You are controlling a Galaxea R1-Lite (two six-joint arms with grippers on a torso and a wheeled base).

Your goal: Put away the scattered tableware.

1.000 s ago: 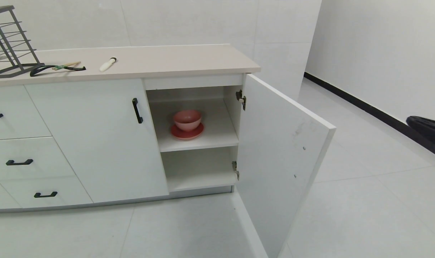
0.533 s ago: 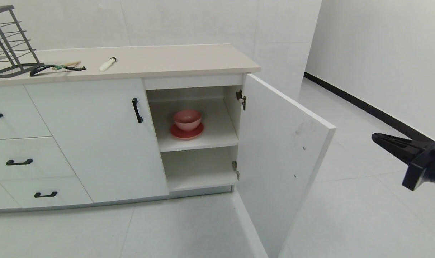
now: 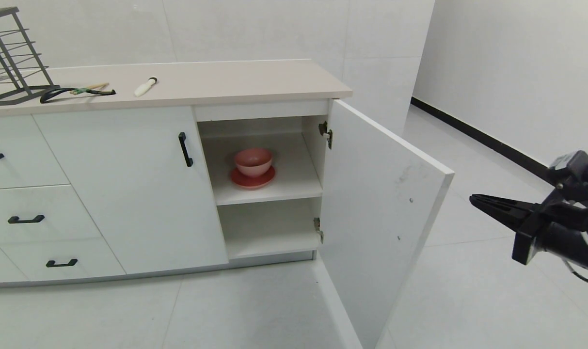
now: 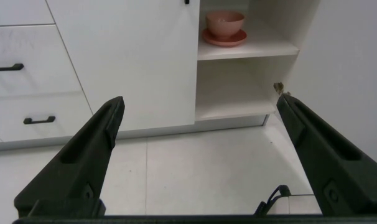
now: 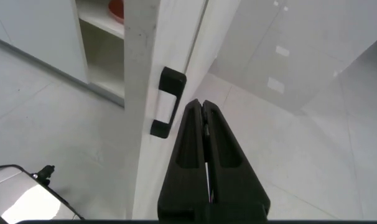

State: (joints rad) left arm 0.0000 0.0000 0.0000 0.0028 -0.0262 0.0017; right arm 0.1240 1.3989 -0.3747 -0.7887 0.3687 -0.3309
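Observation:
A pink bowl (image 3: pixel 253 161) sits on a red plate (image 3: pixel 253 179) on the upper shelf of the open cupboard (image 3: pixel 269 194). On the counter lie a white-handled utensil (image 3: pixel 146 87) and a black utensil with a wooden handle (image 3: pixel 75 90). My right gripper (image 3: pixel 474 198) is shut and empty, hanging right of the open door (image 3: pixel 376 208), its tip pointing at the door's outer face. In the right wrist view this gripper (image 5: pixel 201 104) is close beside the black door handle (image 5: pixel 167 102). My left gripper (image 4: pixel 200 102) is open and empty, low before the cupboard, with the bowl (image 4: pixel 224 23) ahead.
A black wire rack (image 3: pixel 7 53) stands at the counter's left end. Drawers with black handles (image 3: pixel 26 219) and a shut door (image 3: pixel 129 189) are left of the open compartment. The lower shelf (image 3: pixel 269 242) is bare. Open tiled floor (image 3: pixel 468 291) lies right of the door.
My right gripper has come in from the right edge of the head view and moved left toward the open door. Nothing in the cupboard or on the counter has moved.

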